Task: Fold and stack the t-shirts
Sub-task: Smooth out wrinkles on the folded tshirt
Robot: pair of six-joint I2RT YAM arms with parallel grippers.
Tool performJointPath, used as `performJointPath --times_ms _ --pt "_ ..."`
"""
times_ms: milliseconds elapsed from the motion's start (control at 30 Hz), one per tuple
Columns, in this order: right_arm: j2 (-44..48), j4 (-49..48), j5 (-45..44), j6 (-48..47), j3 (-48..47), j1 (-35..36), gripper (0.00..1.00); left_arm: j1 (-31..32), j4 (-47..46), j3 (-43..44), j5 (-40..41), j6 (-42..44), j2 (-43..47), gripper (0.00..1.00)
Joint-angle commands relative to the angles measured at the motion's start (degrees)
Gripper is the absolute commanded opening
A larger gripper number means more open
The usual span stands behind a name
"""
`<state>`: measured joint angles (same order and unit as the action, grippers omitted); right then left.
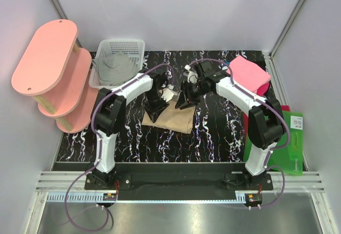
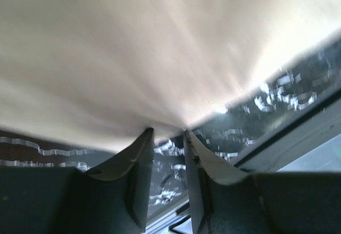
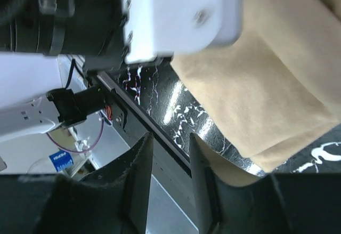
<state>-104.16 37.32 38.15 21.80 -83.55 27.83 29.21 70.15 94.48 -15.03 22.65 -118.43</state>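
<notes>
T-shirt (image 2: 160, 58) under left pincer (image 2: 168, 132) tips

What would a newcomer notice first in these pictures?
The left arm and the right arm meet over the tan shirt in the middle of the black marbled table. A bright pink shirt lies at the back right, and a tall pink shelf stands at the left.

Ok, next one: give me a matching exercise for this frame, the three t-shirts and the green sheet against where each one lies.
Things:
1 tan t-shirt
2 grey t-shirt
3 pink t-shirt
4 green sheet

Places:
A far right corner of the table
B in the white basket
C near right edge of the table
D middle of the table

Pairs: 1-D, 2-B, 3-A, 4-C.
</notes>
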Motion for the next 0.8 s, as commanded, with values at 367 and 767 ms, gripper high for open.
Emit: performJointPath --times_ms 367,767 --pt "-27.23 -0.49 4.3 0.34 -12.59 -7.08 0.3 -1.26 -6.42 -2.18 -1.33 -2.09 0.83 0.31" --pt "-38.31 -4.62 13.36 6.5 -15.43 -12.72 0.24 -1.35 -11.97 -8.34 4.48 -1.21 1.27 0.3"
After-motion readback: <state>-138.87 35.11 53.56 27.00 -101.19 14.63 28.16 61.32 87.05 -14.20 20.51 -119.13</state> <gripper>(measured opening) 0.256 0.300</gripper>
